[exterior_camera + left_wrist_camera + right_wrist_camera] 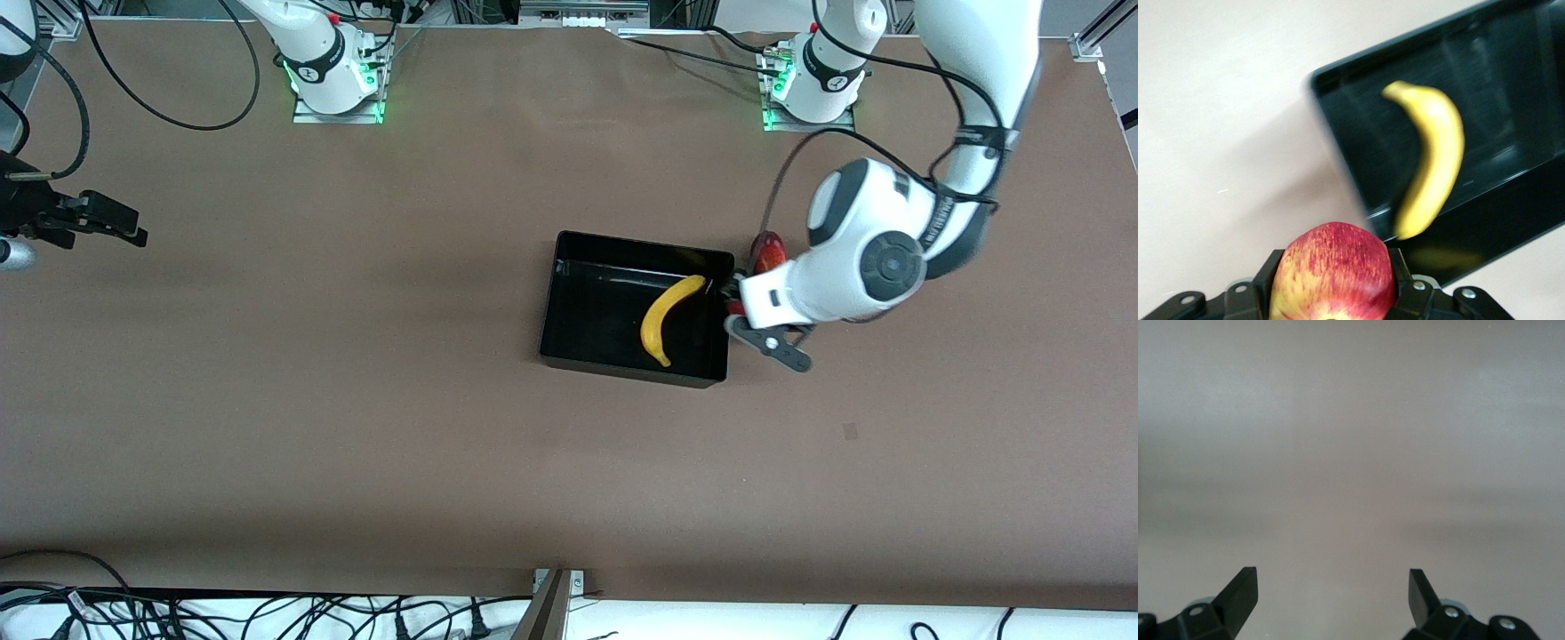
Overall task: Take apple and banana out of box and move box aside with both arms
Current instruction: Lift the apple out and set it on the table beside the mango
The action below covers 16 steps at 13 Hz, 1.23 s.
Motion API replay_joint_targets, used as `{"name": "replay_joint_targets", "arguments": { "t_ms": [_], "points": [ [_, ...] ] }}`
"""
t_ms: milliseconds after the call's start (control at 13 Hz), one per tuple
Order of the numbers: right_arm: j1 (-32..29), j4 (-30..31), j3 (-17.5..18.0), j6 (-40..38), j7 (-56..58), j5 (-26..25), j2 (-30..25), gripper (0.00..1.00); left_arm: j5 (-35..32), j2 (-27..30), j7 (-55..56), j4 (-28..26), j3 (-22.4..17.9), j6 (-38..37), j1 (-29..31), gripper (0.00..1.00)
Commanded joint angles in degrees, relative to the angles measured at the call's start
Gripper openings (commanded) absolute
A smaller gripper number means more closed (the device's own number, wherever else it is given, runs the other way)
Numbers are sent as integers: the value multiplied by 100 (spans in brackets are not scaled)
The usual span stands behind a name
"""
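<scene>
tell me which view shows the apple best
The left wrist view: the apple fills the foreground, clamped in the left claw. The front view shows only a red sliver beside the arm; the right wrist view shows none of it.

The front camera hangs high and looks steeply down on the whole brown tabletop (356, 427), the arm bases at twelve o'clock of its picture. The left wrist camera sits close above the left pincer (1331, 293), facing past a held apple (1335, 273) toward the black box (1511, 187) and banana (1431, 160) at about one o'clock; the front view shares that box (569, 302), banana (667, 318) and pincer (742, 307). The right wrist camera looks down past the right pincer (1333, 600) at bare tabletop only, over the right arm's end, where the front view shows that pincer (133, 233) at nine o'clock.
</scene>
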<state>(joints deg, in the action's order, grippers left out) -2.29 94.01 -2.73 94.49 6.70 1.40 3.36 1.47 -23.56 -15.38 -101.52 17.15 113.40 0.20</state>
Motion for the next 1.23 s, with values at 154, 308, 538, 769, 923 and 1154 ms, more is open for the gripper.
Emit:
{"name": "replay_joint_targets", "arguments": {
  "t_ms": [154, 308, 538, 769, 923, 1154],
  "points": [
    [-96, -76, 62, -80, -46, 106, 15, 100, -999, 62, -447, -876, -1, 820, 497, 0],
    [-96, -76, 62, -80, -46, 106, 15, 100, -990, -112, -948, -1071, -80, 1384, 639, 0],
    [-96, -76, 62, -80, -46, 106, 15, 100, -947, -481, -1457, -1150, -80, 1990, 841, 0],
    [-96, -76, 62, -80, -46, 106, 15, 100, -929, -676, -1591, -1177, -89, 2239, 894, 0],
    [-96, -76, 62, -80, -46, 106, 15, 100, -920, -859, -1591, -1160, -98, 2265, 877, 33],
    [-96, -76, 62, -88, -46, 106, 15, 100, -920, -774, -1539, -1168, -89, 2248, 886, 100]
  ]
}}
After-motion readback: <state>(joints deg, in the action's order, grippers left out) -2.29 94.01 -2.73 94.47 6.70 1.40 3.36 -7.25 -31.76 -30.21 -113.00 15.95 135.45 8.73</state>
